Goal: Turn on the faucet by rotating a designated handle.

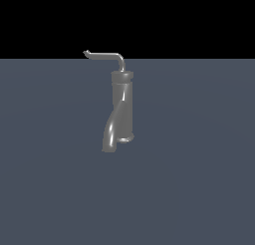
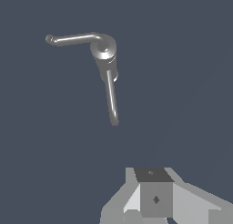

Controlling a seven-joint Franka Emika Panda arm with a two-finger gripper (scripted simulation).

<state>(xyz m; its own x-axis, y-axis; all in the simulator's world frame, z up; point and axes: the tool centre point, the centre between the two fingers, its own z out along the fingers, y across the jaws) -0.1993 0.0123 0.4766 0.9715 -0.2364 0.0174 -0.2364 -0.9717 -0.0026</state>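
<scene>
The faucet [image 1: 122,107] is a dark grey glossy upright cylinder with a capped top and a flared base ring. Its thick curved spout [image 1: 110,134] bends down toward the front. The handle [image 1: 104,55] is a thin grey rod. It rises from the cap and bends toward the exterior view's left, ending in a small upturned tip. The wrist view looks down on the cap [image 2: 103,48], the handle [image 2: 73,38] and the spout [image 2: 111,98]. My gripper [image 2: 154,175] shows only in the wrist view. It is well apart from the faucet, its fingers look closed together, and it holds nothing.
The faucet stands on a flat blue-grey surface [image 1: 199,179] that fills the lower part of the exterior view, with black background above it. No other objects show.
</scene>
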